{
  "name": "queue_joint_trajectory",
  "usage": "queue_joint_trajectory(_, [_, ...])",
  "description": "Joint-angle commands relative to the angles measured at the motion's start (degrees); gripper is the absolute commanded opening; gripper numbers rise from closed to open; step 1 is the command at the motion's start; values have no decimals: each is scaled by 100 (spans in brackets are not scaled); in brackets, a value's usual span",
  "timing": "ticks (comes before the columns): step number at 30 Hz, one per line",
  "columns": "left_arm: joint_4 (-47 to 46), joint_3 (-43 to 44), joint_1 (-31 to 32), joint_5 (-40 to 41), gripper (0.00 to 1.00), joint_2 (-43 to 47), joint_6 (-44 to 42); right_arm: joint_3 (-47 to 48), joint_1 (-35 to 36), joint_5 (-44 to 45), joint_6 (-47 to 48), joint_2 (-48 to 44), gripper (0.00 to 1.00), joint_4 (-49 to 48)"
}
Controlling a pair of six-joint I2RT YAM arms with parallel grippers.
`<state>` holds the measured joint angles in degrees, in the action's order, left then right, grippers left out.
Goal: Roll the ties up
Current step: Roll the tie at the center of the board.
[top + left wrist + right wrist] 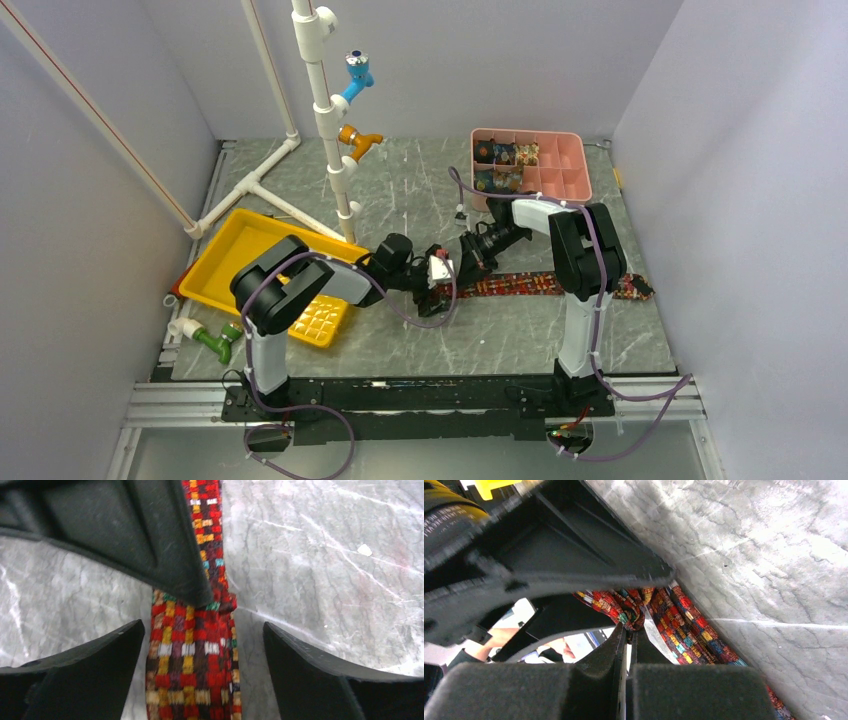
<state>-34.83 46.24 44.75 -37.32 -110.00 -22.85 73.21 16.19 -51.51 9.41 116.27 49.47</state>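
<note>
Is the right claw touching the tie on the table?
Touching. The right wrist view shows the right claw, shut, pinching a bunched fold of the tie.

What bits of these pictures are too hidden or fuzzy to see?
- Top view: the tie's left end is hidden under the left hand and right hand.
- Top view: the rolls in the pink box are too small to count.
- Left wrist view: the right hand covers some tie; the bottom edge cuts it off.
- Right wrist view: the blurry left hand hides where the tie goes.
</note>
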Motion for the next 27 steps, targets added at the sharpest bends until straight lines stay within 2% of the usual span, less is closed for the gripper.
queue_joint_trajectory(1, [583,313,95,-117,79,-408,-333,263,23,-135,41,-190,0,123])
queue_joint_trajectory(3, [786,395,90,-92,66,-471,-399,333,17,-158,73,-200,0,209])
queue_joint_trajectory(5, [988,420,78,-239,48,-474,-529,431,23,-138,138,-180,0,318])
queue_joint_trajectory(6, [1131,414,75,-367,42,-445,-701,485,19,-109,177,-157,0,377])
queue_joint_trajectory(8, [1271,357,74,-601,34,-374,-914,562,16,-12,277,-88,0,494])
queue_joint_trajectory(11, [1680,431,76,-805,30,-347,-1154,562,13,150,378,3,0,537])
queue_joint_trajectory(13, [1797,491,65,-746,34,-360,-1118,507,23,238,435,91,0,510])
queue_joint_trajectory(18, [1574,457,-107,-527,71,-280,-614,429,-14,839,398,360,0,186])
queue_joint_trajectory(22, [1110,120,-198,-410,86,98,-422,477,-24,1131,447,593,0,109])
queue_joint_trajectory(24, [881,-54,-266,-367,90,285,-300,397,3,1284,432,617,0,14])
queue_joint_trajectory(27, [493,-374,-376,-342,90,540,-133,340,13,1464,451,687,0,-55])
